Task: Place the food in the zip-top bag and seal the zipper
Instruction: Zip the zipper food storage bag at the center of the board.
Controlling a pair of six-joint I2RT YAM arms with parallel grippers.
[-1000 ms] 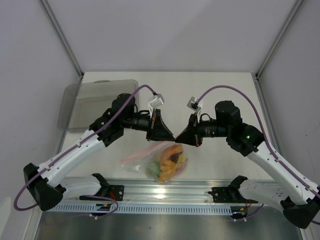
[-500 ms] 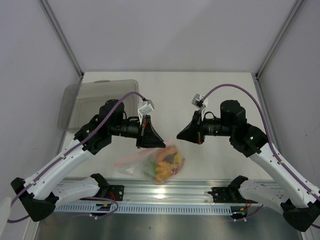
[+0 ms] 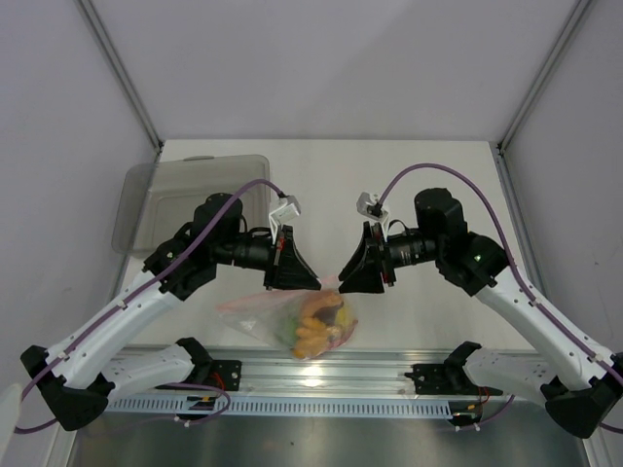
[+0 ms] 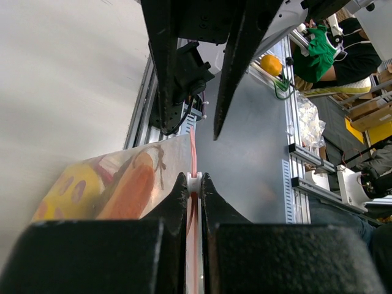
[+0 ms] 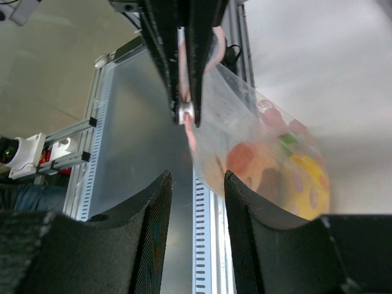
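The zip-top bag (image 3: 255, 313) hangs just above the table's near middle, holding the food (image 3: 321, 319): yellow, orange and green pieces. My left gripper (image 3: 317, 284) is shut on the zipper at the bag's mouth. In the left wrist view the jaws (image 4: 193, 177) pinch the pinkish-red zipper (image 4: 193, 144) at its white slider, with the bag (image 4: 122, 184) to their left. My right gripper (image 3: 342, 284) is open and empty, right beside the bag's mouth. In the right wrist view its fingers (image 5: 196, 177) stand apart, with the bag (image 5: 263, 147) and food (image 5: 306, 177) just beyond them.
A grey translucent tray (image 3: 156, 199) lies at the back left of the table. An aluminium rail (image 3: 321, 375) with the arm bases runs along the near edge. White walls enclose the table on three sides.
My left gripper has drawn the bag left and a little lower. My right gripper pulled back to the right, then came back toward the bag's mouth.
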